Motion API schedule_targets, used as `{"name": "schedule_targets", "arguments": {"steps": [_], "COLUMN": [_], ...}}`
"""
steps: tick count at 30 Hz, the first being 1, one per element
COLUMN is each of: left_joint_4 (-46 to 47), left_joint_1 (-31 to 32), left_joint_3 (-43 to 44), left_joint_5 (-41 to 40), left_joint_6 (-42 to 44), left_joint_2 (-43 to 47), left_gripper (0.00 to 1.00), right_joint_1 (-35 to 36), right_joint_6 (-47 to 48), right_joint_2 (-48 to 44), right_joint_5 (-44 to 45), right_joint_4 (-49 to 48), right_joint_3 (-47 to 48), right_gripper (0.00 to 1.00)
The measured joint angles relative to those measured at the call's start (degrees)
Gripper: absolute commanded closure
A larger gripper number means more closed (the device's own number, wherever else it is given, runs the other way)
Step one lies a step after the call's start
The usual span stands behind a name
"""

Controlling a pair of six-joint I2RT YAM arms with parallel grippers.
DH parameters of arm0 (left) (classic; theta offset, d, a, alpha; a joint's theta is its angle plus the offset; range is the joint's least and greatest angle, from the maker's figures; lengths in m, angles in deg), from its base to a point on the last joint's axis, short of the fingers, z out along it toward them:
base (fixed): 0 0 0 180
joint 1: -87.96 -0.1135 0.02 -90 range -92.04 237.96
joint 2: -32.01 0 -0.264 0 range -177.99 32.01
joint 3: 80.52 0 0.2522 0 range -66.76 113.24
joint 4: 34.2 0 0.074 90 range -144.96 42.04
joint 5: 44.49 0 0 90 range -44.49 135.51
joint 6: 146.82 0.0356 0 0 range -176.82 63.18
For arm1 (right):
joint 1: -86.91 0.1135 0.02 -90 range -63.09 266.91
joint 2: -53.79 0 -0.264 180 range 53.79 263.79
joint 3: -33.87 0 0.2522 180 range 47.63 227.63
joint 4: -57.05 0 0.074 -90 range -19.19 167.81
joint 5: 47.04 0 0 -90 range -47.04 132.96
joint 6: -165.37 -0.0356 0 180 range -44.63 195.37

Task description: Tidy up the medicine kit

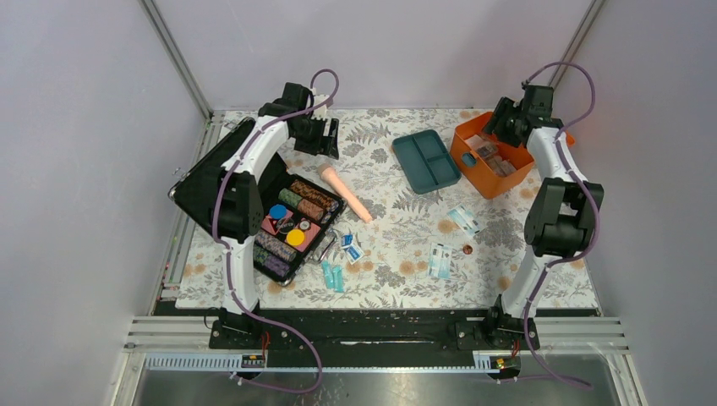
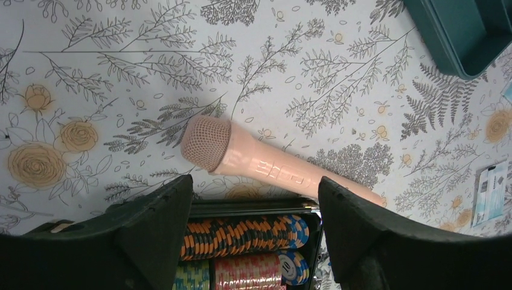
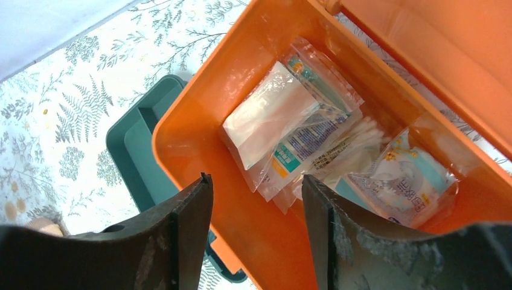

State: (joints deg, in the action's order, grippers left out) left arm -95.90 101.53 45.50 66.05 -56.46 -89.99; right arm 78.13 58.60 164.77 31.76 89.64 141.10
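Observation:
The orange medicine kit (image 1: 471, 163) stands open at the back right, with its lid (image 3: 435, 42) tipped back. Several clear packets (image 3: 290, 130) lie inside it. Its dark teal divided tray (image 1: 425, 161) lies out on the table just left of the box, and it also shows in the right wrist view (image 3: 134, 145). My right gripper (image 3: 256, 181) is open and empty, hovering over the box's far end. My left gripper (image 2: 253, 187) is open and empty above the far edge of the black chip case (image 2: 253, 208).
A pink microphone-shaped object (image 1: 345, 193) lies between the chip case (image 1: 292, 224) and the teal tray. Loose packets (image 1: 462, 220) (image 1: 440, 260), small teal vials (image 1: 332, 275) and a blue sachet (image 1: 351, 248) are scattered mid-table. A small brown disc (image 1: 467, 249) lies nearby.

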Motion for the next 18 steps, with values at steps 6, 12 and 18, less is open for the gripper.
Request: {"name": "schedule_targets", "arguments": {"steps": [6,12,18], "left_joint_4": [3.3,4.57,4.87], "left_joint_1": [0.07,0.31,0.33], "left_joint_3": [-0.42,-0.42,-0.46], "left_joint_5": [0.55,1.55,1.86], "left_joint_6": [-2.47,-3.52,-3.98], "left_joint_2": [0.0,0.0,0.0], "left_gripper": [0.26,0.26,0.26], "right_joint_1": [0.07,0.94,5.6], "right_joint_6": [6.8,10.99,15.39], "right_joint_2": [-2.78,-6.45,-7.65], "right_joint_5": [-4.09,-8.26,-10.45], "right_joint_4": [0.33,0.59,2.32], "right_joint_3": [0.09,-1.75,-2.32], "right_gripper": [0.42,0.45,0.44]}}
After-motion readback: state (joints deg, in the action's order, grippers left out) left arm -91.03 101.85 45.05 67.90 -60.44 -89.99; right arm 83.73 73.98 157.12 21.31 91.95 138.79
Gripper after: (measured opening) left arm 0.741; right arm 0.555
